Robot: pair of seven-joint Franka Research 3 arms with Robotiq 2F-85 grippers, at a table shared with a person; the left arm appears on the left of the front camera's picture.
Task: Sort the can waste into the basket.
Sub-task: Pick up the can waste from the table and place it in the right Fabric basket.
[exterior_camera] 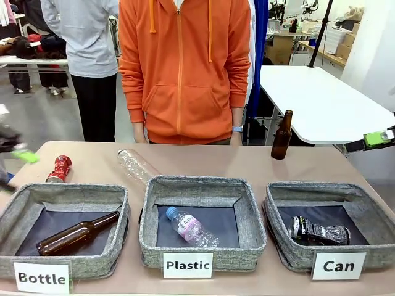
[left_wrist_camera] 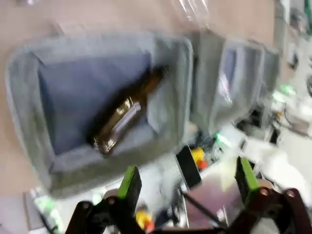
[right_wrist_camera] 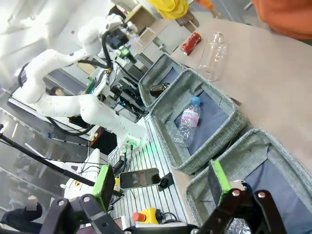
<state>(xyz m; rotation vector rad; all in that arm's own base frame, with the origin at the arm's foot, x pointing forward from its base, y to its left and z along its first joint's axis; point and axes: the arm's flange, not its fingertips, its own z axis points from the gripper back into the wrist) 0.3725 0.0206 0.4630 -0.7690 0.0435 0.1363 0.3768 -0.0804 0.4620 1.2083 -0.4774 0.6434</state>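
You've got the left gripper [left_wrist_camera: 187, 179] and right gripper [right_wrist_camera: 161, 179] both spread wide on nothing, black-and-silver can [exterior_camera: 318, 232] lying inside the "Can" basket [exterior_camera: 315, 187], red can [exterior_camera: 60, 168] on the table [exterior_camera: 247, 160] well left of it.

Table [exterior_camera: 247, 163]: light brown top.
- Near edge, a row of three square grey fabric baskets: "Bottle" basket [exterior_camera: 62, 194] towards the left corner, "Plastic" basket [exterior_camera: 197, 183] at the middle, "Can" basket [exterior_camera: 321, 188] towards the right corner.
- Red crushed can [exterior_camera: 60, 168]: lying near the left edge, behind the "Bottle" basket.
- Clear plastic bottle [exterior_camera: 134, 165]: lying, one end at the "Plastic" basket's far left corner.
- Brown glass bottle [exterior_camera: 282, 135]: upright, near the far edge, right of middle.
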